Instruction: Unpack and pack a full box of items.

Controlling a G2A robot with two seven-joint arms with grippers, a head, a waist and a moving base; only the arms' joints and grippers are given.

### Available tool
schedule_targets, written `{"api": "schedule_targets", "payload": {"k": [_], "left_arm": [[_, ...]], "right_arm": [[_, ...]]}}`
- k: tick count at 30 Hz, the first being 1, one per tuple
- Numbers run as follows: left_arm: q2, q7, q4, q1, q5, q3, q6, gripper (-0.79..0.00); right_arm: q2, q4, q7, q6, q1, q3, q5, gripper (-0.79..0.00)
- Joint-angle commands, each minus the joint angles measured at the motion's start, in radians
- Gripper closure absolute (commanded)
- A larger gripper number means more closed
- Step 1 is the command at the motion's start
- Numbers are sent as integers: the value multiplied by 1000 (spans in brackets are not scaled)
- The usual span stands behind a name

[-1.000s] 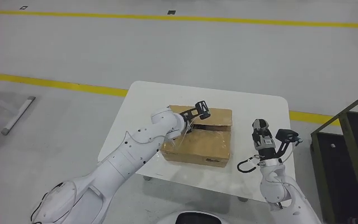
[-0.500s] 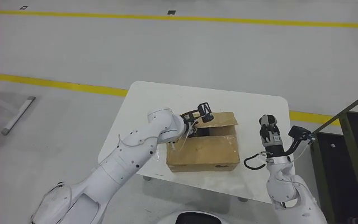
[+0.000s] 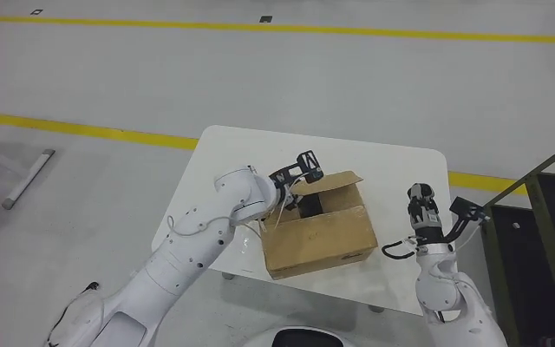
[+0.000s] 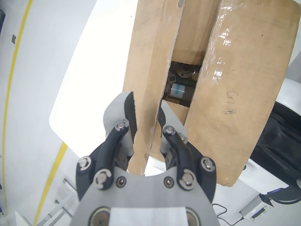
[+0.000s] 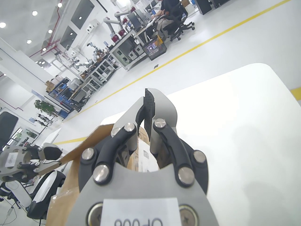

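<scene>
A brown cardboard box point(image 3: 321, 236) sits skewed in the middle of the white table point(image 3: 399, 169). My left gripper point(image 3: 305, 165) is at its far edge, shut on one top flap point(image 4: 150, 62) and holding it upright. The other taped flap point(image 4: 237, 78) lies over the near half. Through the gap between them I see dark metal parts and a labelled cylinder point(image 4: 181, 90) inside. My right gripper point(image 3: 422, 205) hangs to the right of the box, apart from it, shut with nothing in it point(image 5: 147, 105). The right wrist view also shows the box's corner point(image 5: 68, 168).
A dark metal frame point(image 3: 520, 234) stands just off the table's right side. A black cable loop point(image 3: 395, 252) hangs by my right arm. Bare table lies left and behind the box; the box's front edge is close to the table's near edge.
The left gripper has lifted the flap, opening the box, and the box has swung and slid to the right. The right gripper has drawn away to the right.
</scene>
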Motion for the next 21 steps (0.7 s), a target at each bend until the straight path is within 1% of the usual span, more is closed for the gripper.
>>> {"api": "schedule_targets", "payload": {"k": [1, 8, 13, 21], "left_arm": [[-2, 9, 12, -12, 2, -4, 0, -785], [-12, 40, 75, -55, 32, 0, -3, -785], [-22, 72, 117, -79, 59, 17, 1, -785], [-35, 92, 145, -87, 74, 36, -7, -785]], "right_arm": [[-1, 28, 13, 5, 7, -4, -1, 0], [-8, 113, 49, -1, 27, -37, -7, 0], [-11, 148, 76, -19, 36, -56, -9, 0], [-15, 168, 102, -33, 47, -71, -24, 0]]}}
